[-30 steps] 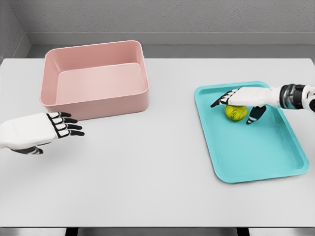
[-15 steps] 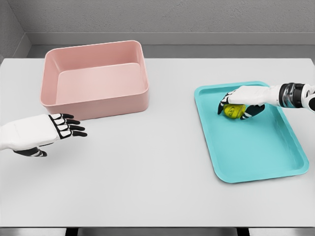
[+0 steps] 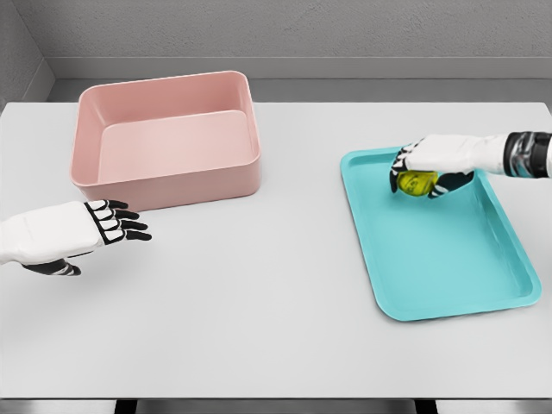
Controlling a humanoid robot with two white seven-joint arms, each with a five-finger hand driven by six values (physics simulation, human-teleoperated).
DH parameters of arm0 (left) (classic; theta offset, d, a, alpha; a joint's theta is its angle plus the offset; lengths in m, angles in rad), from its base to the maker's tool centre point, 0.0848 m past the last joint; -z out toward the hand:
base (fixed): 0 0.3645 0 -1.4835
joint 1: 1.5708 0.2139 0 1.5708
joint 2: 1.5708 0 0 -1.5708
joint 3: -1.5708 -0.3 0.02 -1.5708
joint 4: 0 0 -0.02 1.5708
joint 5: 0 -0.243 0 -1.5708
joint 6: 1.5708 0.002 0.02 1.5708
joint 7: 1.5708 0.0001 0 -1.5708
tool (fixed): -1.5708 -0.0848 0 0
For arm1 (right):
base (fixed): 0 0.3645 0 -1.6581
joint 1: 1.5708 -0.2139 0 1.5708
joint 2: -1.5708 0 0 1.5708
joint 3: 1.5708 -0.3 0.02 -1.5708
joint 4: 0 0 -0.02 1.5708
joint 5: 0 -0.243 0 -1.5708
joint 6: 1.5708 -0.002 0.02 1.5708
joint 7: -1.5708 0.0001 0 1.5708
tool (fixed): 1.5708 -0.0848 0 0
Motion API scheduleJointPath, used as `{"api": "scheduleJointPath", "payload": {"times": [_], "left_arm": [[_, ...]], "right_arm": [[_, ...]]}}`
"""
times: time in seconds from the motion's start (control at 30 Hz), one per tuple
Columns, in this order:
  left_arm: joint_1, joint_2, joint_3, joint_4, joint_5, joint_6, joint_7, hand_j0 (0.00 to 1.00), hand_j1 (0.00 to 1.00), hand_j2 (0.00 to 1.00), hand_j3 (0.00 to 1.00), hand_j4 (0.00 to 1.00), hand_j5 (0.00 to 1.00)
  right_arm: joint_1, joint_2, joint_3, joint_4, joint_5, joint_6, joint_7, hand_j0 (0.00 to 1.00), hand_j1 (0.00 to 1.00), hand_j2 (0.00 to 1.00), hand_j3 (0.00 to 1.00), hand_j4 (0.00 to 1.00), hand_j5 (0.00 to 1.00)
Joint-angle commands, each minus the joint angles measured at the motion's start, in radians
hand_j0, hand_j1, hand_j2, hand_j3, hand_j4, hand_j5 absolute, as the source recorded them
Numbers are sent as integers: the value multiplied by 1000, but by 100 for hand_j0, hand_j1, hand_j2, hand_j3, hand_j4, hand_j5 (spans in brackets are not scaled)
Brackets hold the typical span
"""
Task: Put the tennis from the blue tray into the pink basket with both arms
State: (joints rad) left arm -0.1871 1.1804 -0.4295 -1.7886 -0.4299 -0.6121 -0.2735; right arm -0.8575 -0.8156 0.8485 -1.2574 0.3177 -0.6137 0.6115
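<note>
- Yellow-green and round, the tennis ball (image 3: pixel 417 183) is sitting inside the grasp of the right hand (image 3: pixel 429 166), over the far left part of the blue tray (image 3: pixel 448 267).
- The right hand is curling its fingers (image 3: pixel 399 166) down around the ball from above, with the thumb showing on the ball's right side; it is gripping the ball.
- Whether the ball is touching the tray floor or hanging just above it cannot be told from this view.
- The right arm is reaching in from the right edge, running level across the tray's far rim.
- The blue tray is lying on the right side of the white counter (image 3: pixel 276 302), its long side running near to far and slightly slanted.
- The pink basket (image 3: pixel 164 177) is standing on the far left part of the counter, well apart from the tray.
- The left hand (image 3: pixel 82 228) is hovering over the near left of the counter, just in front of the basket, with its fingers (image 3: pixel 129 226) stretched out toward the right and holding nothing.
</note>
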Motion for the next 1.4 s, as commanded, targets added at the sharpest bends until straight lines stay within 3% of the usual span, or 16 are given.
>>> {"api": "scheduleJointPath", "payload": {"times": [0.0, 0.2, 0.4, 0.5, 0.73, 1.0, 1.37], "left_arm": [[0, 2, 0, 0, 7, 1, 0, 100, 100, 100, 100, 100, 100], [2, 2, 0, 0, 5, 1, 0, 100, 100, 100, 100, 100, 100], [2, -4, 0, 0, 3, 1, 0, 100, 100, 100, 100, 100, 100], [2, -5, 0, 0, 2, 1, 0, 100, 100, 100, 100, 100, 100], [3, -18, 0, 0, -9, 1, 0, 100, 100, 100, 100, 100, 100], [3, -18, 0, 0, -10, 1, 0, 100, 100, 100, 100, 100, 100], [5, -16, 0, 0, -9, 1, 0, 100, 100, 100, 100, 100, 100]], "right_arm": [[0, -37, -6, -91, -8, 3, -1, 52, 52, 52, 52, 52, 52], [17, -63, -2, -292, -6, 3, -1, 52, 52, 52, 52, 52, 52], [18, -59, 12, -405, -5, 3, -1, 50, 50, 50, 50, 50, 50], [20, -45, 40, -421, -3, 3, -1, 50, 50, 50, 50, 50, 50], [12, 56, 67, -447, 4, 3, -1, 50, 50, 50, 50, 50, 50], [-15, 193, 122, -421, 31, 3, -1, 49, 49, 49, 49, 49, 49], [-41, 440, 188, -200, 78, 3, -1, 49, 49, 49, 49, 49, 49]]}}
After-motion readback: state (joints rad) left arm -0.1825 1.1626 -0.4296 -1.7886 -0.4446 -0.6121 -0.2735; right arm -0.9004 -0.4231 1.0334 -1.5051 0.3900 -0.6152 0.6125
